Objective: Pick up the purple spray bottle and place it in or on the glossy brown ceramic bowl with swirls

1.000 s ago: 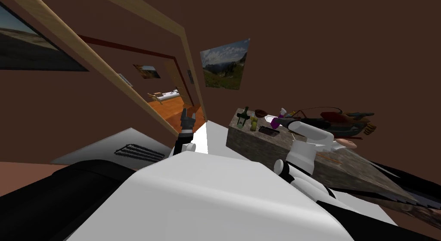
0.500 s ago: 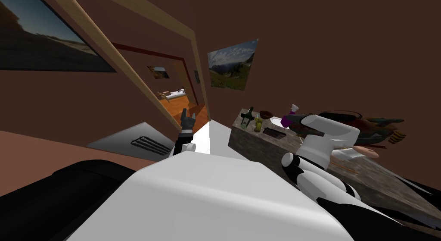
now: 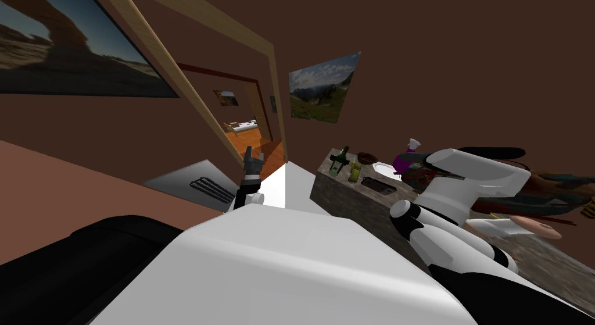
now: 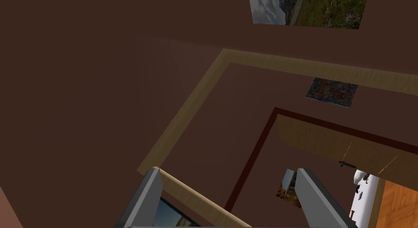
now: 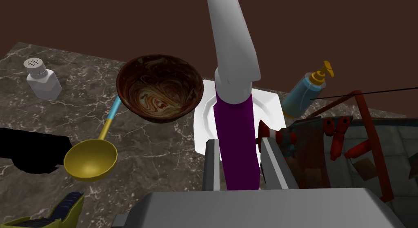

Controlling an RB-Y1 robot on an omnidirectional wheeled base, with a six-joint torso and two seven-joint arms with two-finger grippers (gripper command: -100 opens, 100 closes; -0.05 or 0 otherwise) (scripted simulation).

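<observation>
Purple spray bottle sat clamped in our right hand; swung toward the bowl at ten o'clock, it might clip the rim.

Dark marbled surface out in front, and it's busy. A white shaker stands near one edge, well apart from a yellow ladle lying flat with its blue handle. A flat black shape sits near the ladle. By the brown wall there's a white plate, and near it a blue pump bottle with a yellow top. A red-framed rack crowds one end. From the head view, a green bottle stands at the surface's end, under a landscape picture.
</observation>
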